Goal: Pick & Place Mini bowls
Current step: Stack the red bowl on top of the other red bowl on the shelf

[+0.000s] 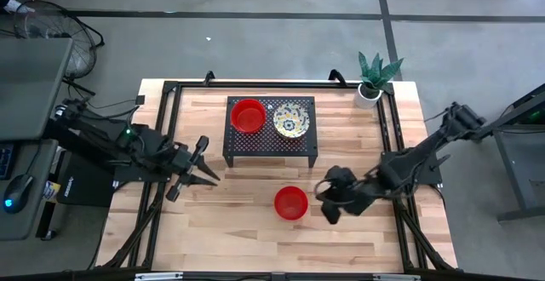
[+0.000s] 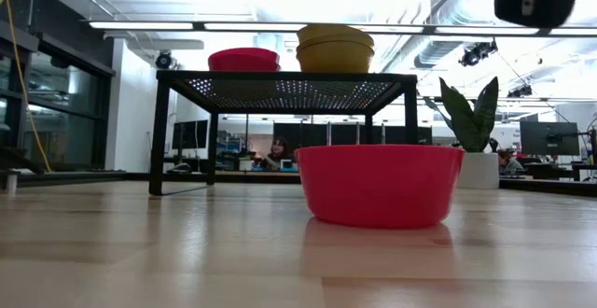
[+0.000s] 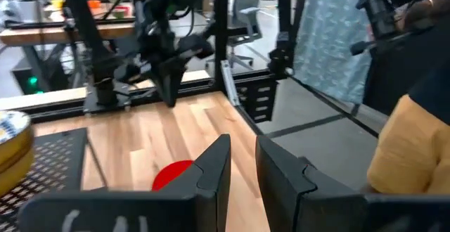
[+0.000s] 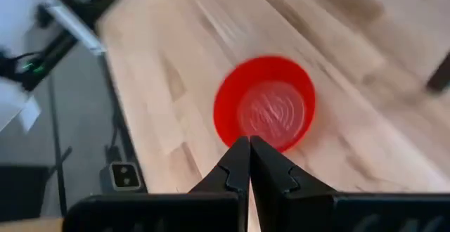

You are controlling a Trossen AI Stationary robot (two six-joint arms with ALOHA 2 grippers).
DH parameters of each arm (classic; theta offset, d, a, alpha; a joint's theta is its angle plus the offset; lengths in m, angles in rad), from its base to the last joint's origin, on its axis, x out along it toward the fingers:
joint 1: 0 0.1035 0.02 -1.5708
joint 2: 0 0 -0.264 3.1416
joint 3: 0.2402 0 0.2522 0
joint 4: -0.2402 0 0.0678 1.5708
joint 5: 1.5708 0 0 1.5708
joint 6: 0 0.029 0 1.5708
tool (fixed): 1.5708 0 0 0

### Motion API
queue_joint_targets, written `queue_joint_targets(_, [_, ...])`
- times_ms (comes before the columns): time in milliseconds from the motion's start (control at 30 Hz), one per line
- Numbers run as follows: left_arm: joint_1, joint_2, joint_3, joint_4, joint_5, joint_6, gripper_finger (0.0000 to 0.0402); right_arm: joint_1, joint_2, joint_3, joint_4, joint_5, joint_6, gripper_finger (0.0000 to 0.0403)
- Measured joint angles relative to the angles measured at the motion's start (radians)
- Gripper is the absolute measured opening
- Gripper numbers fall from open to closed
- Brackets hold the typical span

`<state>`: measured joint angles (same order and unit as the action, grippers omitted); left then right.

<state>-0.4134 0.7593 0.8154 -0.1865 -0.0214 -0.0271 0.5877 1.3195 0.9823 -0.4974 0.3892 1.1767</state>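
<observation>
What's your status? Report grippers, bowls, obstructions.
Right gripper shut, empty, beside red bowl on table. Left gripper part open, empty, waiting left of rack. Rack holds one red bowl, one patterned bowl. Nothing in the way.

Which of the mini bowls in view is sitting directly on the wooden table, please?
The red bowl beside the right gripper. The other red bowl and the floral bowl both sit up on the black mesh rack.

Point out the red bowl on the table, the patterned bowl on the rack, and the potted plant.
Red bowl on the table (image 1: pixel 290 203): high view, centre of its inside.
Patterned bowl on the black rack (image 1: pixel 290 119): high view, middle of its floral inside.
Potted plant (image 1: pixel 369 93): high view, on its white pot.
</observation>
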Motion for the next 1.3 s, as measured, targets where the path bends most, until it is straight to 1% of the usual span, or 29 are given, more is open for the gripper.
queue_joint_targets(100, [-0.029, 0.000, 0.000, 0.000, 0.000, 0.001, 0.0065, -0.005, 0.109, 0.085, -0.126, -0.048, 0.174, 0.0000])
queue_joint_targets(200, [-0.056, 0.000, 0.000, 0.000, -0.001, 0.012, 0.0065, -0.014, 0.204, 0.150, -0.251, -0.136, 0.343, 0.0000])
queue_joint_targets(267, [-0.075, 0.006, 0.000, 0.003, -0.001, 0.025, 0.0065, -0.022, 0.250, 0.167, -0.271, -0.166, 0.408, 0.0001])
queue_joint_targets(333, [-0.091, 0.011, 0.000, -0.003, -0.012, 0.035, 0.0065, -0.031, 0.281, 0.171, -0.245, -0.191, 0.441, 0.0001])
queue_joint_targets(433, [-0.119, 0.011, 0.000, -0.002, -0.032, 0.045, 0.0065, -0.047, 0.307, 0.165, -0.192, -0.234, 0.450, 0.0002])
queue_joint_targets(533, [-0.147, 0.011, 0.000, -0.004, -0.054, 0.046, 0.0065, -0.064, 0.314, 0.165, -0.165, -0.230, 0.446, 0.0017])
queue_joint_targets(633, [-0.172, 0.022, 0.001, 0.001, -0.089, 0.046, 0.0065, -0.084, 0.313, 0.165, -0.168, -0.204, 0.444, 0.0049])
queue_joint_targets(767, [-0.203, 0.042, 0.001, 0.001, -0.124, 0.045, 0.0065, -0.114, 0.317, 0.165, -0.168, -0.199, 0.442, 0.0099])
queue_joint_targets(867, [-0.230, 0.062, 0.001, -0.003, -0.151, 0.041, 0.0065, -0.131, 0.322, 0.158, -0.169, -0.193, 0.448, 0.0123])
queue_joint_targets(1000, [-0.257, 0.101, 0.001, -0.001, -0.181, 0.021, 0.0065, -0.146, 0.324, 0.115, -0.114, -0.218, 0.465, 0.0130])
queue_joint_targets(1067, [-0.257, 0.125, 0.001, -0.002, -0.190, 0.007, 0.0065, -0.146, 0.324, 0.079, -0.051, -0.219, 0.483, 0.0130])
queue_joint_targets(1233, [-0.256, 0.172, 0.001, -0.002, -0.193, -0.027, 0.0065, -0.142, 0.324, 0.006, 0.050, -0.234, 0.534, 0.0130])
queue_joint_targets(1300, [-0.256, 0.183, 0.001, -0.003, -0.193, -0.032, 0.0065, -0.142, 0.324, -0.009, 0.059, -0.235, 0.545, 0.0130])
